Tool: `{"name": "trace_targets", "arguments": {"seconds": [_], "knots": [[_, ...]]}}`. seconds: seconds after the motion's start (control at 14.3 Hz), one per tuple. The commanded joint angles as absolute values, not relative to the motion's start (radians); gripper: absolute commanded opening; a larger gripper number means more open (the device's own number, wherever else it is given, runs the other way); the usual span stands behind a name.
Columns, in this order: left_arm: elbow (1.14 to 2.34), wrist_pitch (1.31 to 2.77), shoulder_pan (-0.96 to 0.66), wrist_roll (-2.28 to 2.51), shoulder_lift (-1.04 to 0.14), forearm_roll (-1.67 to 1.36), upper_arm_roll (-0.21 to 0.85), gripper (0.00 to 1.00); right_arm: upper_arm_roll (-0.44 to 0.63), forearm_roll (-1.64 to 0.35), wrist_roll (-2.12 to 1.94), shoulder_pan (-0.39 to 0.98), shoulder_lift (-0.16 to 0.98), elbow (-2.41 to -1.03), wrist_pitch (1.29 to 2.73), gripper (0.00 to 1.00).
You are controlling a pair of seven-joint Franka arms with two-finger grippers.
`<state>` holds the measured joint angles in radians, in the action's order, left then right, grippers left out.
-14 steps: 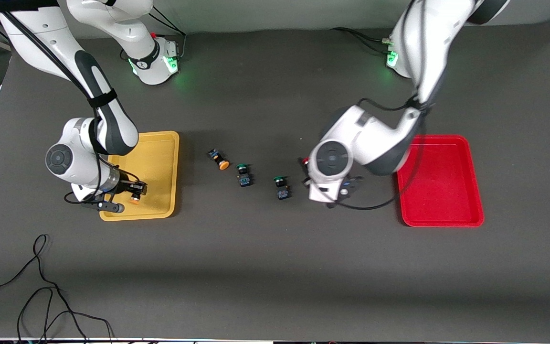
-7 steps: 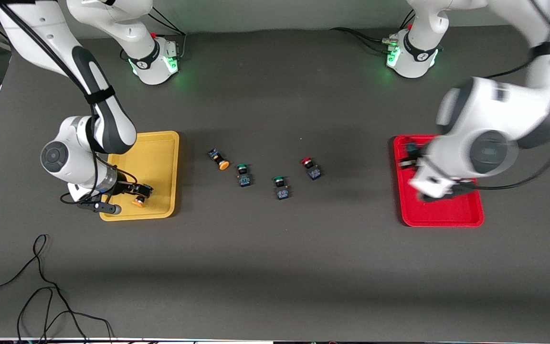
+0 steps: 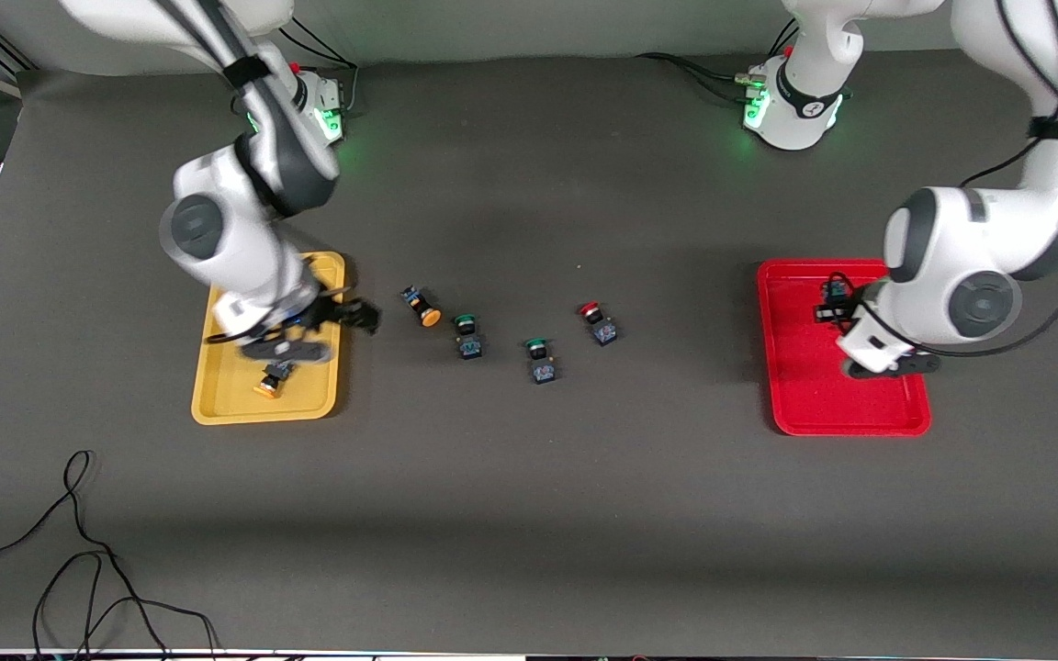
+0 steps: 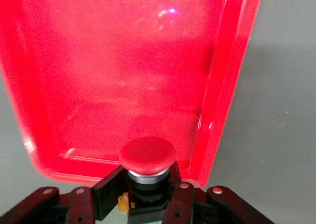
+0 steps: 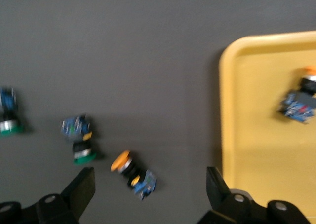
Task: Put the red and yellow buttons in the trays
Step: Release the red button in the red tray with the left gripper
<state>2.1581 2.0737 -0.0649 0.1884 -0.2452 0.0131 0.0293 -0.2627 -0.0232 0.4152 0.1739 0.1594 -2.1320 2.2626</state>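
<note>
My left gripper (image 3: 830,303) is over the red tray (image 3: 804,395), shut on a red button (image 4: 147,157) that it holds cap-forward above the tray floor (image 4: 123,61). My right gripper (image 3: 350,317) is open and empty, over the yellow tray's (image 3: 217,404) edge nearest the loose buttons. One yellow button (image 3: 269,378) lies in the yellow tray. A second yellow button (image 3: 422,306) lies on the table; in the right wrist view it (image 5: 131,172) lies between and just ahead of my open right gripper (image 5: 148,197). A second red button (image 3: 595,321) lies mid-table.
Two green-capped buttons (image 3: 467,332) (image 3: 540,358) lie between the loose yellow and red buttons. A black cable (image 3: 79,569) loops at the table's near corner toward the right arm's end. Both arm bases stand at the table's edge farthest from the front camera.
My left arm carried a red button from mid-table to over the red tray. My right gripper let go of a yellow button in the yellow tray, then moved toward the loose yellow button.
</note>
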Motion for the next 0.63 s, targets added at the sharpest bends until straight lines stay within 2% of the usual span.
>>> {"name": "trace_targets", "arguments": {"seconds": [0.0, 0.07, 0.14, 0.21, 0.28, 0.42, 0.56], "knots": [[2.276, 2.184, -0.080, 0.175, -0.206, 0.011, 0.021, 0.00, -0.327, 0.057, 0.428, 0.172, 0.169, -2.192, 2.276, 1.00], [2.284, 2.195, -0.078, 0.172, -0.210, 0.011, 0.021, 0.04, -0.342, 0.058, 0.428, 0.172, 0.169, -2.210, 2.283, 1.00], [2.293, 2.222, -0.080, 0.172, -0.210, 0.011, 0.021, 0.19, -0.356, 0.058, 0.429, 0.173, 0.173, -2.233, 2.308, 1.00], [2.293, 2.229, -0.081, 0.172, -0.213, 0.011, 0.021, 0.65, -0.368, 0.058, 0.436, 0.175, 0.189, -2.271, 2.369, 1.00], [2.286, 2.217, -0.081, 0.173, -0.209, 0.011, 0.021, 1.00, -0.370, 0.060, 0.461, 0.181, 0.210, -2.304, 2.441, 1.00], [2.228, 2.124, -0.086, 0.192, -0.174, 0.009, 0.026, 1.00, -0.373, 0.066, 0.466, 0.216, 0.253, -2.327, 2.522, 1.00], [2.105, 1.952, -0.112, 0.202, -0.167, -0.001, 0.026, 1.00, -0.373, 0.127, 0.475, 0.215, 0.276, -2.341, 2.548, 1.00]]}}
